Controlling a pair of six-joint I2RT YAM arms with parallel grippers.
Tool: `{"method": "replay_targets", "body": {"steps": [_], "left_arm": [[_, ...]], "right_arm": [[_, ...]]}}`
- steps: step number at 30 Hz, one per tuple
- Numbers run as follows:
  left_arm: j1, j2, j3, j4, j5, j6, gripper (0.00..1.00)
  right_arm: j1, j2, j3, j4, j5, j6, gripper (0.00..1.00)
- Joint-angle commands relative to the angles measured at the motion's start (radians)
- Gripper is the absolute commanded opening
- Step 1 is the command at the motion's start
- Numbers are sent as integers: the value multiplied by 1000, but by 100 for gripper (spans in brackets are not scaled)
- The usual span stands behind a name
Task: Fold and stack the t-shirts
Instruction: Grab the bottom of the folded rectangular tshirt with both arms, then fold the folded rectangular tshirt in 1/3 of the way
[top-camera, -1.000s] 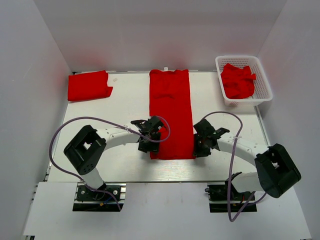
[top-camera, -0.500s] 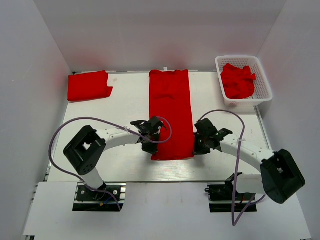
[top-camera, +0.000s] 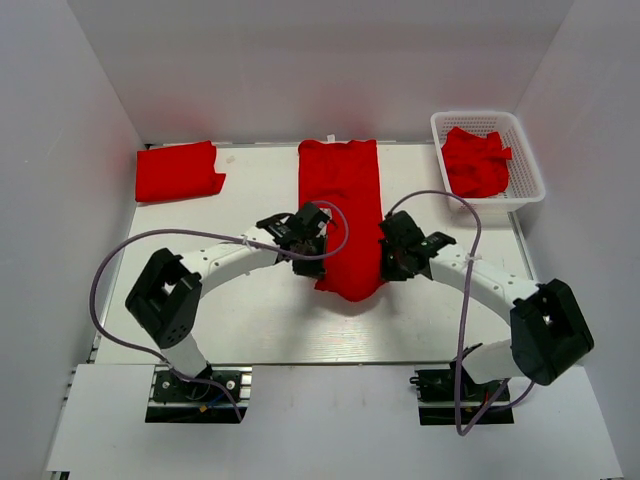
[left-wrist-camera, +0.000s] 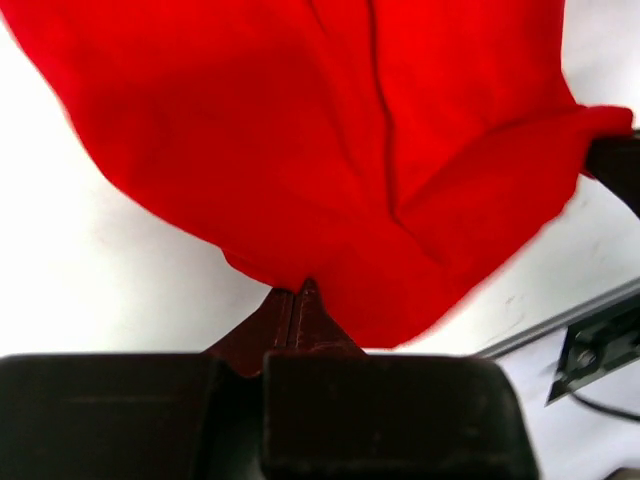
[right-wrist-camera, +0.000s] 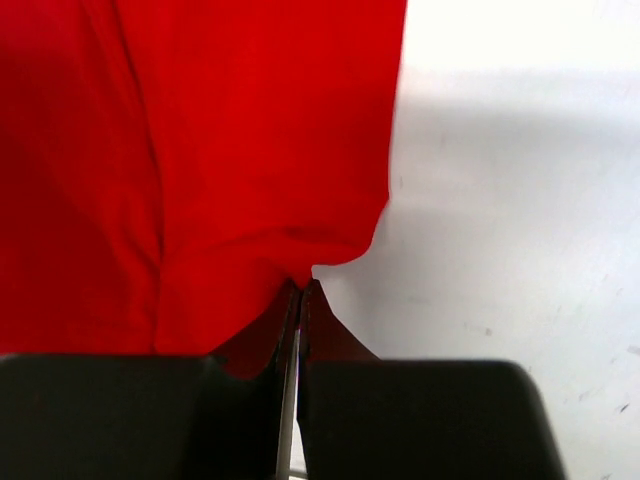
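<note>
One folded red t-shirt (top-camera: 178, 172) is set far left, crumpled red shirts (top-camera: 475, 160) are left in the white mesh basket (top-camera: 497, 203), and the long red t-shirt strip (top-camera: 340, 190) mid-tabletop is clamped by its near hem in both jaws.

Table (top-camera: 250, 320): shirt (top-camera: 340, 190), seemingly folded shirt (top-camera: 177, 171), basket (top-camera: 497, 204)

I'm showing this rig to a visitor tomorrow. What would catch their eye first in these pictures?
The long red t-shirt down the table's middle stands out, its near end raised off the table and pinched at each corner by the left fingers and right fingers. Next come a folded red shirt at the far left and a white basket at the far right holding a crumpled red shirt.
</note>
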Motion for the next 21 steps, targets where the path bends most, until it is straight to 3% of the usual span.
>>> {"method": "replay_targets", "body": {"steps": [1, 11, 21], "left_arm": [[60, 29, 53, -35, 18, -6, 0], [203, 94, 148, 45, 130, 78, 0], [291, 215, 364, 34, 151, 152, 0]], "right_arm": [[-10, 40, 105, -15, 87, -35, 0], [-74, 181, 321, 19, 168, -110, 0], [-143, 370, 579, -6, 139, -187, 0]]}}
